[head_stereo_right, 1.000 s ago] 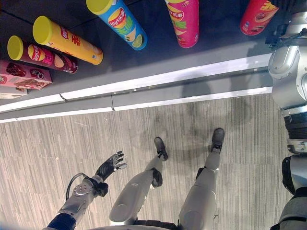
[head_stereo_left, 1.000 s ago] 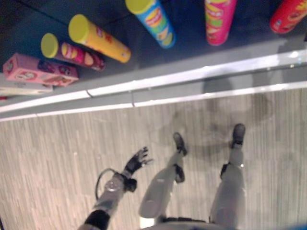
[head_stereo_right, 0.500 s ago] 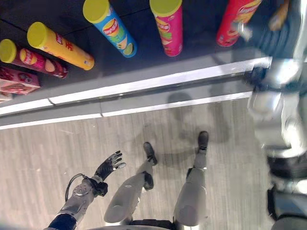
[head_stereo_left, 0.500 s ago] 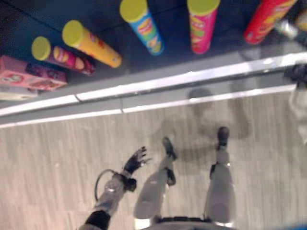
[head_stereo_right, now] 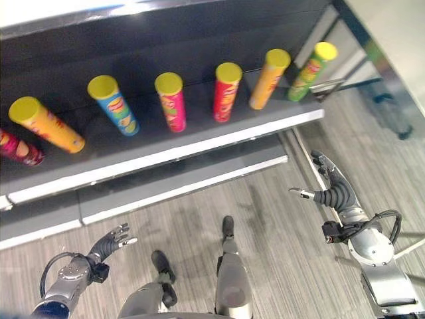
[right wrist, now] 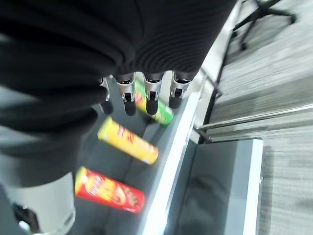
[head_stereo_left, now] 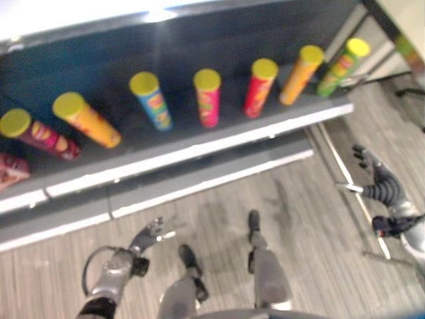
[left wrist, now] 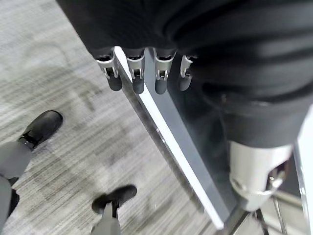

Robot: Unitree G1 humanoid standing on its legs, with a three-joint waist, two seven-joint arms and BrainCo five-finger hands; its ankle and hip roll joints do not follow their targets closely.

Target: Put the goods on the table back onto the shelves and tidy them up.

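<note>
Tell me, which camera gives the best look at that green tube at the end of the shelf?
The right eye view: the green tube stands whole at the end of the row on the shelf, beside the orange tube. The left eye view shows it too, more blurred. The right wrist view shows it partly behind the right hand's fingers.

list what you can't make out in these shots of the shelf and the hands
- Maroon can: cut off by the right eye view's left edge.
- Pink box: cut off by the left eye view's left edge, blurred.
- Table with the goods: none in frame.
- Can labels: too small.
- Left hand, right hand: open, holding nothing.
</note>
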